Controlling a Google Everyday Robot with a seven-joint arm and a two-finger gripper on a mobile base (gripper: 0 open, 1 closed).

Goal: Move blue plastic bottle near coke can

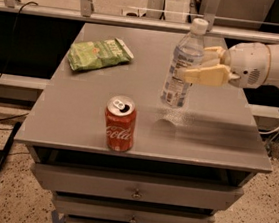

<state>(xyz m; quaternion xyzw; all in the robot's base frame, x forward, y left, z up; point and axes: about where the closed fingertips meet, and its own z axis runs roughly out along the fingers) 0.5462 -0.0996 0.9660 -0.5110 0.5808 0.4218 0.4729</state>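
The blue plastic bottle (183,63) is clear with a white cap and a printed label. It hangs tilted slightly above the grey table top (79,111), right of centre. My gripper (197,65) comes in from the right on a white arm and is shut on the bottle's middle, with one tan finger (209,75) across its front. The coke can (120,124) stands upright near the table's front edge, to the left of and nearer than the bottle, about a can's width of table between them.
A green snack bag (99,53) lies at the table's back left. The table is a drawer cabinet with drawer fronts (135,188) below. A rail and black cables run behind and to the left on the floor.
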